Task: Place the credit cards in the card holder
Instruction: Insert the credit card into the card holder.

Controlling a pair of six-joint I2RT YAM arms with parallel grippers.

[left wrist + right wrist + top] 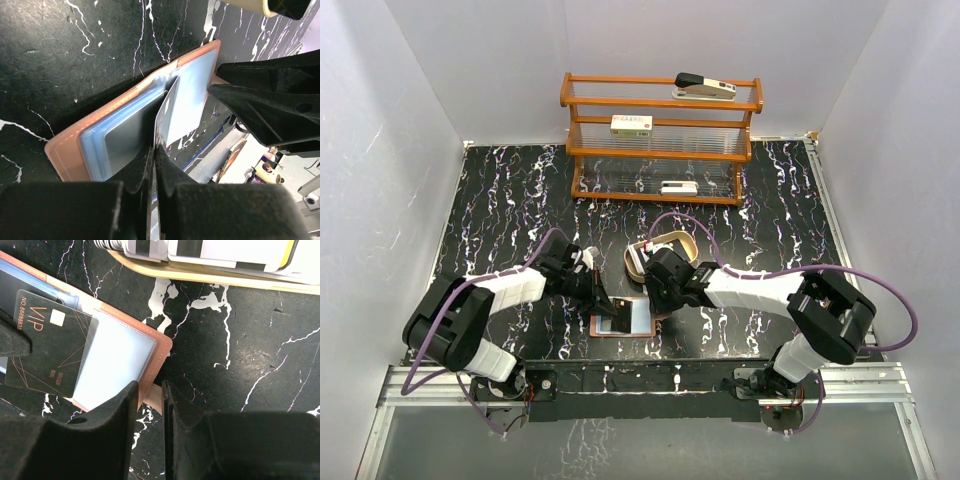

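Note:
The card holder (638, 322) lies open near the front edge, reddish-brown with bluish-grey pockets (120, 135). My left gripper (609, 304) is shut on a black credit card (50, 352) marked VIP. It holds the card on edge (167, 112) over the fold, its lower end at a pocket. My right gripper (150, 387) stands at the card holder's right edge (159, 352), its jaws closed on a tan bit of that edge. More credit cards (225, 250) lie stacked in the tan tray (200, 276).
The tan oval tray (692, 245) sits just behind the card holder. A wooden rack (660, 140) at the back carries a stapler (705, 87) and white boxes (631, 124). White walls close in the black marbled table (500, 200).

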